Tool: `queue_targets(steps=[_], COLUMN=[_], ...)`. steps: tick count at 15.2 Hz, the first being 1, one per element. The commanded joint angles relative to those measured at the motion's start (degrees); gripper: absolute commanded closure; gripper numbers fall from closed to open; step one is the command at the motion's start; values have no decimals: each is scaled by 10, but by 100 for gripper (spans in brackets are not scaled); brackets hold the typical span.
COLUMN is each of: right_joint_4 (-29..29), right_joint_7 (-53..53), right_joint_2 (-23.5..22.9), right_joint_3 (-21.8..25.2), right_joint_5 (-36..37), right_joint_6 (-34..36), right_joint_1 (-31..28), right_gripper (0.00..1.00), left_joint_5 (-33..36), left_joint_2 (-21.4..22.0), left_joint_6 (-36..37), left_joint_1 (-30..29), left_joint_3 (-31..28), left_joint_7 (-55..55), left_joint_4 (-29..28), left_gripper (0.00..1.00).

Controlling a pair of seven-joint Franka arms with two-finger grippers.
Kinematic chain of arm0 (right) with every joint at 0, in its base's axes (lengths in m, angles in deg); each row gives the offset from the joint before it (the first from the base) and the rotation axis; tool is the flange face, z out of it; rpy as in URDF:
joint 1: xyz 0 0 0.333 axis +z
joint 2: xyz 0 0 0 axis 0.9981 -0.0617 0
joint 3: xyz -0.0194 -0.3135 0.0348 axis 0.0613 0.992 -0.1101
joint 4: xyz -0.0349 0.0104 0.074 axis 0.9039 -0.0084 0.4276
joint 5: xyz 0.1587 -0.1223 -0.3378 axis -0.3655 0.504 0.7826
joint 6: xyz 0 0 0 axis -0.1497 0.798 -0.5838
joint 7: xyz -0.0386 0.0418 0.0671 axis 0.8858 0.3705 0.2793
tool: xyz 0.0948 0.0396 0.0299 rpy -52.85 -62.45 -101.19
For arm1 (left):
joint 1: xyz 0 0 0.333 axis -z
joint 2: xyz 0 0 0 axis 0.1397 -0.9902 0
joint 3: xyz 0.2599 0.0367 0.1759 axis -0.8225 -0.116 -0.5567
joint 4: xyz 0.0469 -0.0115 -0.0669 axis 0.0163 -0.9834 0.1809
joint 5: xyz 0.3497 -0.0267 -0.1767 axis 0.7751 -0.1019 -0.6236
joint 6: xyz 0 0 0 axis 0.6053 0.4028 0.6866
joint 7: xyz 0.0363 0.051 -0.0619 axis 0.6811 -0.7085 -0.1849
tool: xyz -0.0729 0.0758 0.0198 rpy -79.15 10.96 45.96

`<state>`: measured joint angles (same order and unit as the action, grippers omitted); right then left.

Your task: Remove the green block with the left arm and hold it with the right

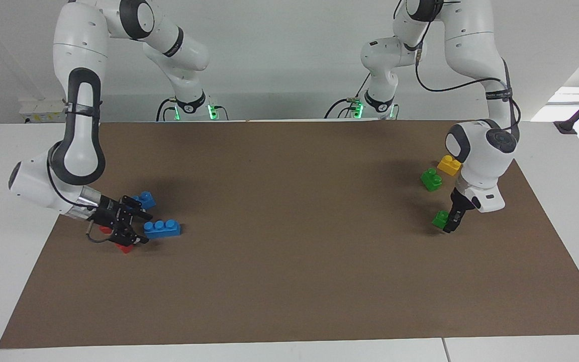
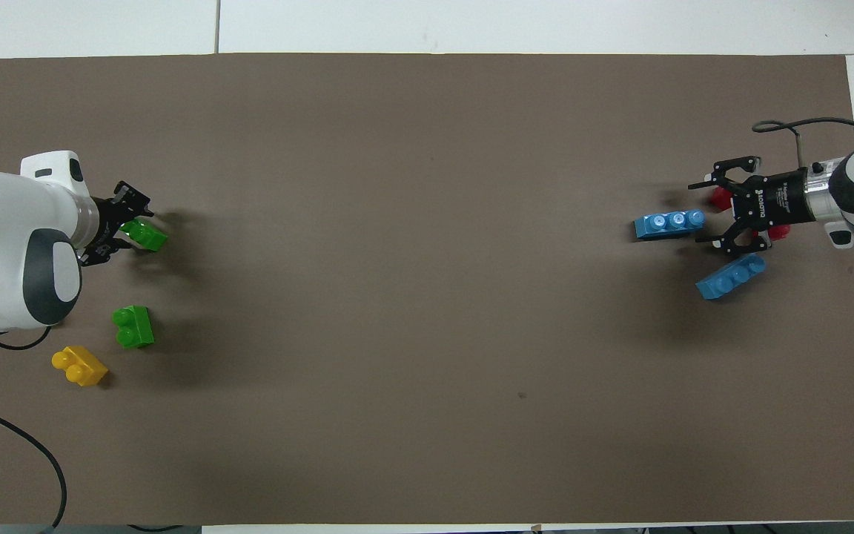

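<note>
The green block [image 1: 440, 218] lies on the mat between the left hand's [image 1: 449, 221] spread fingers.

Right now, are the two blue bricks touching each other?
Apart. The overhead view shows bare brown mat between the farther blue brick and the nearer blue brick.

Robotics lab, two white arms [image 1: 76, 125] bolted at brown-matted table [image 1: 289, 281], bare white walls

You can read only one marking: white lettering on the black body of the right gripper [image 2: 713, 211], beside the blue three-stud brick [image 2: 669, 224]. It looks like "ROBOTIQ", but you cannot make it out for certain.
</note>
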<state>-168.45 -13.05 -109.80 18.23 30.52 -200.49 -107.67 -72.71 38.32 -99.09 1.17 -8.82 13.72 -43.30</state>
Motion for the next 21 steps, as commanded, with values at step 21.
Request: queue_targets(steps=[21], right_joint_4=[185], right_joint_7=[-326], right_joint_2=[213], right_joint_3=[-18], right_joint_5=[334], right_joint_6=[257], right_joint_1=[140], right_gripper=[0], left_joint_5=[-2], left_joint_2=[126], left_joint_6=[341], left_joint_1=[42], left_joint_3=[-2], left_joint_7=[-366], left_joint_4=[166], left_gripper=[0])
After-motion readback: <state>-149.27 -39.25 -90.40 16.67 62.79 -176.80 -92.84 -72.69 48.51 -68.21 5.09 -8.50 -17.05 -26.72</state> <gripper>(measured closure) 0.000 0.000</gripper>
